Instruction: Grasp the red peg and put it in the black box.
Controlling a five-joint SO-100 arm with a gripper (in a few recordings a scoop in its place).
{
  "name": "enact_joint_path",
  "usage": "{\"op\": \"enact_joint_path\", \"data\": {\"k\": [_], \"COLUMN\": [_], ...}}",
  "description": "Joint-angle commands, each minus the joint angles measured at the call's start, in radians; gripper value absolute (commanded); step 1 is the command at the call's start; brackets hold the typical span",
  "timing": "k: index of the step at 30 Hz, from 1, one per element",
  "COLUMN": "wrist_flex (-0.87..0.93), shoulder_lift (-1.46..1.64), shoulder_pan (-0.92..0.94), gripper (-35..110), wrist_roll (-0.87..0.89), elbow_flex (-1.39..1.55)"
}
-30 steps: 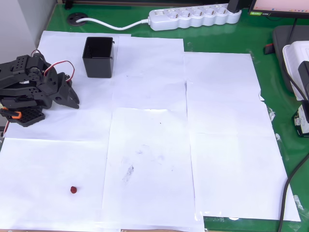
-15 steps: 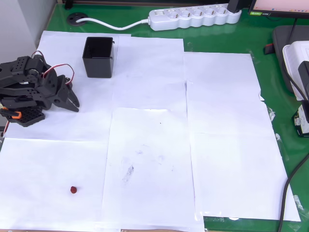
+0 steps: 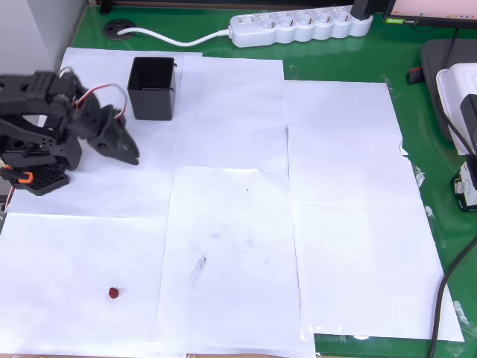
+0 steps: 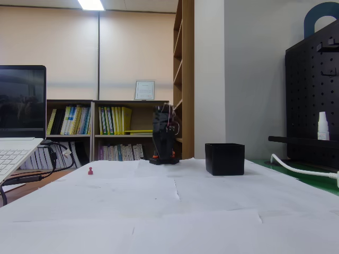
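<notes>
Red peg [image 3: 113, 293] lies alone on the white paper sheets [image 3: 238, 253] near the bottom left of the overhead view, well apart from the gripper [image 3: 128, 153] and far below it in that picture. In the fixed view the peg [image 4: 90, 171] shows as a tiny red knob standing on the paper, off to the left of the arm [image 4: 163, 135]. The gripper hangs over the paper with its dark fingers pointing down and to the right in the overhead view; they seem drawn close together and hold nothing, though the black parts merge and I cannot tell the gap for certain. Just above and to the right of the gripper in the overhead view stands the black box [image 3: 153, 88], upright, its open top facing the camera. Beyond it a white power strip [image 3: 302, 24] lies on the green table [image 3: 350, 63].
</notes>
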Motion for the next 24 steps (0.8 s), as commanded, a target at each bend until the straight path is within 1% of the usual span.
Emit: {"op": "enact_joint_path", "data": {"k": [1, 6, 10, 15, 19, 21, 24], "wrist_flex": [0.011, 0.011, 0.014, -0.089, -0.164, -0.279, -0.486], "shoulder_lift": [0.212, 0.302, 0.325, 0.339, 0.288, 0.255, 0.196], "shoulder_pan": [0.061, 0.16, 0.252, 0.318, 0.319, 0.288, 0.255], "gripper": [0, 0, 0, 0, 0, 0, 0], "wrist_roll": [-0.011, -0.018, -0.031, -0.014, 0.04, 0.137, 0.209], "elbow_flex": [0.275, 0.396, 0.393, 0.242, 0.097, 0.009, -0.143]}}
